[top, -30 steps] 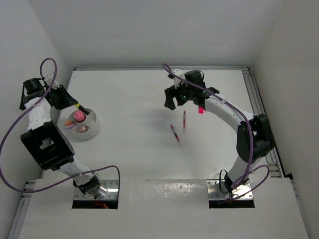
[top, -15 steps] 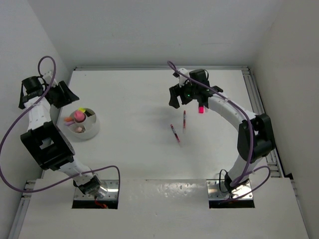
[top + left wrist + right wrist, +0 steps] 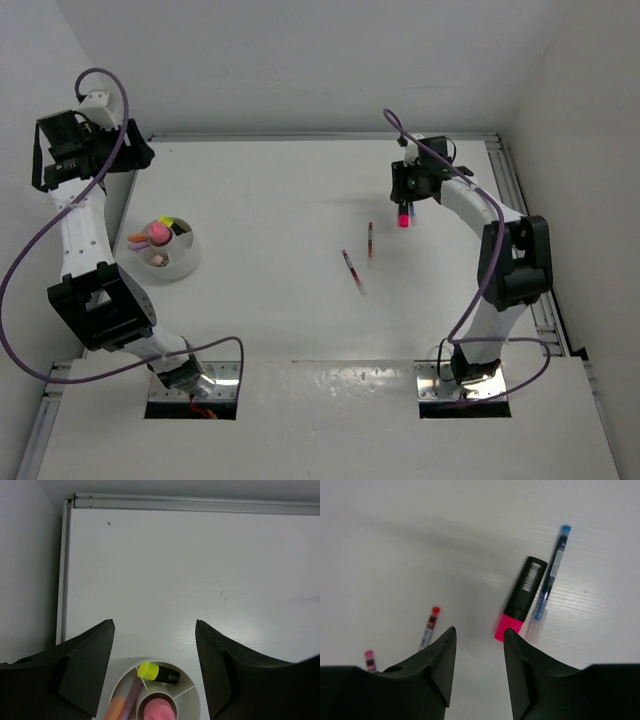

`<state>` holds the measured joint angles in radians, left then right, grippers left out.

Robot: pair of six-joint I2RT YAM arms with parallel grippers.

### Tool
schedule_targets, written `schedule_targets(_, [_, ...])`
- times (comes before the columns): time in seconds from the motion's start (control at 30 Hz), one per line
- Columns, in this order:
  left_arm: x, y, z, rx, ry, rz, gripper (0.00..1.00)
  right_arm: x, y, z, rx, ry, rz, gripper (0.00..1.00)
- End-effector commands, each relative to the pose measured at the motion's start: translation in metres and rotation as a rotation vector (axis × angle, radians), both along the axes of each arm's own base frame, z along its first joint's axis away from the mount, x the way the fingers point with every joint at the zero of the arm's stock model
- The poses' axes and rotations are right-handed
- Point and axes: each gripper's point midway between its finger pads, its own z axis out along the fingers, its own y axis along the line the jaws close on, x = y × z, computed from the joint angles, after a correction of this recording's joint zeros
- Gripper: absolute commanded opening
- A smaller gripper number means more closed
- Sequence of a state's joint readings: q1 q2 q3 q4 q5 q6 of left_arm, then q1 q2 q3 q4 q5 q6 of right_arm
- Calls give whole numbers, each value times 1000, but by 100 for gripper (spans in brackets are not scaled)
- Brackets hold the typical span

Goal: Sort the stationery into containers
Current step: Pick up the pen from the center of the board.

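Observation:
The round white dish [image 3: 194,684] [image 3: 185,262] stands at the table's left. It holds a yellow-black highlighter [image 3: 157,673], an orange highlighter [image 3: 116,711], a pink pen [image 3: 131,694] and a pink item [image 3: 156,711] in its middle cup. My left gripper [image 3: 155,625] [image 3: 130,158] hangs open high above the dish, with nothing in it. My right gripper [image 3: 479,630] [image 3: 408,198] is open well above the table with nothing between its fingers. A pink-black highlighter [image 3: 522,600] [image 3: 403,215] lies just ahead of its right finger, and a blue pen [image 3: 550,580] lies next to that. A red pen [image 3: 430,627] [image 3: 370,240] and a pink pen [image 3: 350,268] lie mid-table.
White walls close in the table on the left, back and right. A metal rail [image 3: 515,210] runs along the right edge and another [image 3: 190,502] along the back. Purple cables [image 3: 30,260] loop off both arms.
My left gripper opened, left the yellow-black highlighter in the dish and rose up and back. My right gripper swung right to the pink highlighter and its jaws narrowed.

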<state>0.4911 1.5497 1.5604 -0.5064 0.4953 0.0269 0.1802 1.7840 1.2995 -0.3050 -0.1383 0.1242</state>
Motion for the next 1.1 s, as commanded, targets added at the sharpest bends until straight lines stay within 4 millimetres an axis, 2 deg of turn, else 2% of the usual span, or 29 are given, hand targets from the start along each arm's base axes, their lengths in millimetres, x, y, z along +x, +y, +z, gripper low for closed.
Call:
schedule_targets(0.0, [-4,-20,37,136,-89,-39,72,12,-21,-20,-55,42,-90,42])
schedule_targets(0.03, [-3,-27,34,140,-85,-54,72,15,-24,-23,-56,48,-103,41])
schedule_targets(0.07, [-4,-29,33,145,-82,-53,72,15,-26,-37,-59,82,-114,41])
schedule_targets(0.13, [-5,-32,32,147,-78,-54,73,17,-31,-50,-60,110,-140,40])
schedule_targets(0.37, [-9,-33,34,154,-75,-44,73,20,-35,-79,-78,152,-170,40])
schedule_targets(0.7, [-9,-36,27,139,-57,-44,73,19,-34,-97,-73,185,-174,40])
schedule_targets(1.07, [-5,-41,22,133,-47,-53,74,34,-35,-97,-65,189,-209,45])
